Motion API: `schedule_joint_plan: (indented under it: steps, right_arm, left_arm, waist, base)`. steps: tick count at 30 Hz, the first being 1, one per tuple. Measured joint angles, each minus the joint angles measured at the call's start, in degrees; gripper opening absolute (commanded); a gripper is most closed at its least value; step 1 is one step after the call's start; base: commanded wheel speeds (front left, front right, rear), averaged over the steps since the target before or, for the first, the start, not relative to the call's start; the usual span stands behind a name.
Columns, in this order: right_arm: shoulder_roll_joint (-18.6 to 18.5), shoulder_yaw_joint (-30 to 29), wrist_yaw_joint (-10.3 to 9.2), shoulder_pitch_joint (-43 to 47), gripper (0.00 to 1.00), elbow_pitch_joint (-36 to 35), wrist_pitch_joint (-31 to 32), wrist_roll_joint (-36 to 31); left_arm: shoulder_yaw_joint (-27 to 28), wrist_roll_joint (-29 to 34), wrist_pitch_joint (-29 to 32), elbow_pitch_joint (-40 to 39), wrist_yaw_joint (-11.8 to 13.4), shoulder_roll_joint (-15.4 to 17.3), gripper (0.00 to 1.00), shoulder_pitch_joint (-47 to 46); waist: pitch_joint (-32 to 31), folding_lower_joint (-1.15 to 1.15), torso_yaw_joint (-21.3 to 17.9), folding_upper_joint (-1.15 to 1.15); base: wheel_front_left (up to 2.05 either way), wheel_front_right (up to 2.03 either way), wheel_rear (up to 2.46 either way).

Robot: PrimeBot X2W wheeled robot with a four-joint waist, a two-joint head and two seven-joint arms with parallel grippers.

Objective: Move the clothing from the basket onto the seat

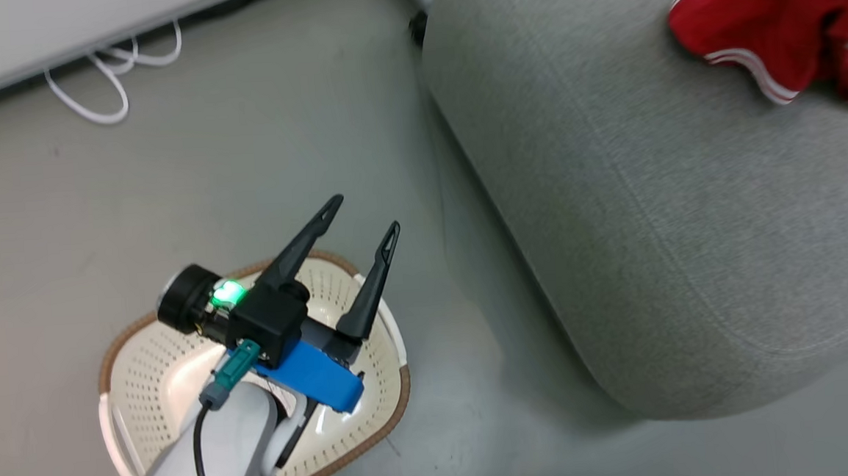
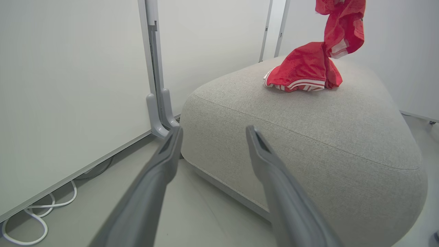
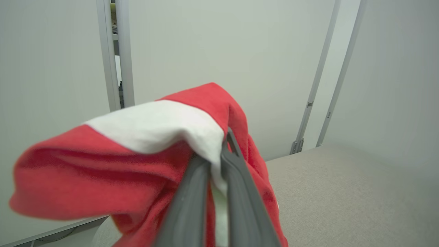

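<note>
Between the two dark fingers of the right gripper (image 3: 216, 151), which are pressed nearly together, a fold of the clothing (image 3: 120, 164) is pinched: red fabric with one broad white stripe that drapes over the fingertips and falls to both sides of them. Below and beyond these fingers lies the seat (image 3: 343, 192), so the cloth hangs over the cushion itself. The left wrist view makes this relation clearer: the garment runs as a twisted strip almost straight down from above, and its lower end sits in a red heap with white piping on the top of the seat, touching the grey fabric. Its long axis is therefore close to vertical, from the right fingers down to the cushion. I cannot tell if the heap is one garment or two. The left gripper (image 1: 365, 213) is wide open and holds nothing; it hovers above the basket (image 1: 130, 337), its fingers pointing toward the seat, and the clothing is far ahead of them, well apart. The right arm is clearly the nearer one, and I judge that the coming move asks only that it goes lower and opens, so the strip folds onto the heap
</note>
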Motion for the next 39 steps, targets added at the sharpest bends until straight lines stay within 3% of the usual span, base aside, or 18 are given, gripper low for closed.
schedule_joint_plan:
  steps: [7, 14, 26, 27, 28, 29, 31, 32, 33, 39]
  right_arm:
    - [-0.8, -9.5, 0.0, -0.7, 0.0, 5.1, -4.0, -2.7]
    - [0.0, -14.6, 0.0, -0.5, 0.0, 12.9, -8.3, -5.7]
    - [0.6, -14.2, 0.0, -2.9, 0.01, 21.0, -12.7, -10.1]
    - [0.6, -14.0, 0.0, -3.2, 0.1, 21.5, -12.8, -10.1]
    - [0.6, -13.8, 0.0, -3.5, 0.27, 22.0, -13.0, -10.1]
    - [0.6, -13.6, 0.0, -3.6, 0.27, 22.5, -13.2, -10.1]
    - [0.6, -13.2, 0.0, -3.9, 0.46, 23.4, -13.3, -10.1]
    - [0.5, -12.9, 0.0, -4.1, 0.8, 23.8, -13.4, -10.1]
    - [0.5, -12.7, 0.0, -4.2, 0.96, 24.2, -13.6, -10.1]
    - [-0.2, -12.0, 0.0, -4.7, 1.0, 26.0, -14.3, -9.4]
  left_arm:
    - [-2.7, 1.2, 0.0, -1.8, 0.0, 2.2, 1.0, -6.0]
    - [-4.1, 2.2, 0.0, -3.1, 0.0, 2.6, 1.0, -9.5]
    - [-4.1, 2.4, 0.0, -3.4, 0.0, 2.5, 1.0, -10.4]
    - [-4.1, 2.4, 0.0, -3.3, 0.0, 2.5, 1.0, -10.4]
    - [-4.1, 2.4, 0.0, -3.3, 0.0, 2.4, 1.0, -10.5]
    - [-4.1, 2.4, 0.0, -3.2, 0.0, 2.2, 1.0, -10.6]
    - [-4.1, 2.4, 0.0, -3.1, 0.0, 2.0, 1.0, -10.7]
    - [-4.1, 2.4, 0.0, -3.0, 0.0, 1.9, 1.0, -10.7]
    - [-4.1, 2.4, 0.0, -2.9, 0.0, 1.8, 1.0, -10.7]
    - [-4.0, 1.9, 0.0, -2.8, 0.0, 1.9, 1.0, -10.7]
  waist:
    - [8.8, 0.01, 2.9, 0.0]
    - [15.5, 0.01, 6.3, 0.0]
    - [18.3, 0.0, 7.6, 0.0]
    - [18.2, 0.0, 7.6, 0.0]
    - [18.1, 0.0, 7.5, 0.0]
    - [17.9, 0.0, 7.5, 0.0]
    - [17.5, 0.0, 7.5, 0.0]
    - [17.3, 0.0, 7.5, 0.0]
    - [17.1, 0.0, 7.5, 0.0]
    - [15.9, 0.0, 7.5, 0.0]
  base:
    - [0.0, 0.0, 0.0]
    - [0.0, 0.0, 0.0]
    - [0.0, 0.0, 0.0]
    - [0.0, 0.0, 0.0]
    - [0.0, 0.0, 0.0]
    - [0.0, 0.0, 0.0]
    - [0.0, 0.0, 0.0]
    - [0.0, 0.0, 0.0]
    - [0.0, 0.0, 0.0]
    - [0.0, 0.0, 0.0]
